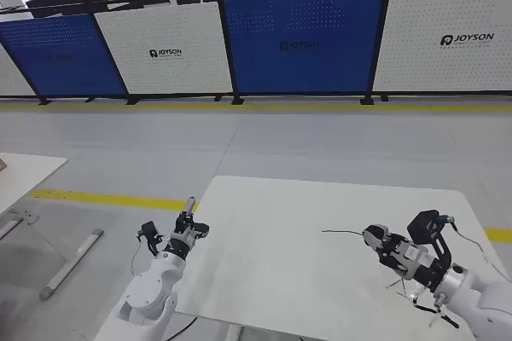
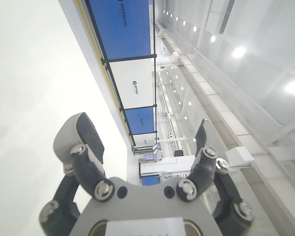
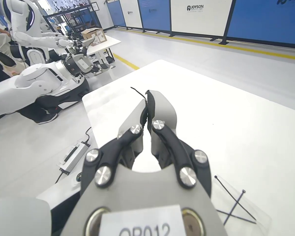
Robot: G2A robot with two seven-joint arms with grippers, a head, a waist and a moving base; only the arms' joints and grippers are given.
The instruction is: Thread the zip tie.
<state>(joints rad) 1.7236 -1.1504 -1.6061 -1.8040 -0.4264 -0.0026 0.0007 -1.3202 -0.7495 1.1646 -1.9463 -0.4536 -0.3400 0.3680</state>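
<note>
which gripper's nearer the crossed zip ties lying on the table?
Right. The right gripper is close by the crossed zip ties; the left gripper is at the opposite table edge.

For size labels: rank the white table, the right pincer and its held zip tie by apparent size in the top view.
1. white table
2. right pincer
3. black zip tie, comparable in length to the pincer but far thinner

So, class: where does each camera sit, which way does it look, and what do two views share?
Top view: on the robot, looking down at the table; left arm and right arm show.
Left wrist view: on that wrist, facing panels and ceiling past the table edge; open left fingers show.
Right wrist view: on that wrist, facing across the table; right fingers shut on the zip tie.
Shared: top and right wrist views show the zip tie.
</note>
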